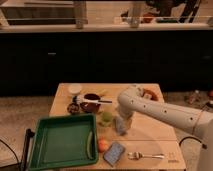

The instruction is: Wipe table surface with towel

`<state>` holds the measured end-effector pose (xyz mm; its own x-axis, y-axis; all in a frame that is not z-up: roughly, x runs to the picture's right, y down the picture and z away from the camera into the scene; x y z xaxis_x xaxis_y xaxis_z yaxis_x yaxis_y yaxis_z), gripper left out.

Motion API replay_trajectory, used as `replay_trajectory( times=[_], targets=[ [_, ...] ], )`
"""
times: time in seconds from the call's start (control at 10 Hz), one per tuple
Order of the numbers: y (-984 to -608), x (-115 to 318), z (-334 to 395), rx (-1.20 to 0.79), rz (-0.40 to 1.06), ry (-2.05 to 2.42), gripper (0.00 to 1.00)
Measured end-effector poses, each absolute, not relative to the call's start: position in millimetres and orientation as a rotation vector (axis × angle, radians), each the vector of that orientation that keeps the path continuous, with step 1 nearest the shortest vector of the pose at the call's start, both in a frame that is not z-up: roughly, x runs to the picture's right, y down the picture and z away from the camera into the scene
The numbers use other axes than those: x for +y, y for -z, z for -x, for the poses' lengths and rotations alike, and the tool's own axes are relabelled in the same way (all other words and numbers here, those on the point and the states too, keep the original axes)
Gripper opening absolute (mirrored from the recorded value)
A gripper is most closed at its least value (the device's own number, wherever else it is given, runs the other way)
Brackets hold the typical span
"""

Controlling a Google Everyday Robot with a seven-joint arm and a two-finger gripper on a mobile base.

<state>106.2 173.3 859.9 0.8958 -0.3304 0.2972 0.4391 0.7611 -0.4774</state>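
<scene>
A blue-grey folded cloth (115, 152), likely the towel, lies on the wooden table (150, 131) near its front edge, to the right of the green tray. My gripper (121, 125) hangs from the white arm (160, 112) and points down at the table's middle, a short way behind the cloth and just right of a green cup (106, 118). I cannot tell whether the gripper touches the table or holds anything.
A green tray (62, 140) fills the table's front left. An orange fruit (102, 145) sits beside it and a fork (145, 156) lies at the front right. Dark bowls (90, 103) and a white bowl (75, 89) stand at the back left, and another bowl (150, 94) at the back right.
</scene>
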Motion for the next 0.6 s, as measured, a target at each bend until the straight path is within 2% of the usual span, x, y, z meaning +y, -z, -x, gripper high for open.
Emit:
replay_trajectory(
  times=[0.6],
  targets=[
    [-868.7, 188.0, -111.8, -0.205, 0.598, 0.407, 0.8]
  ],
)
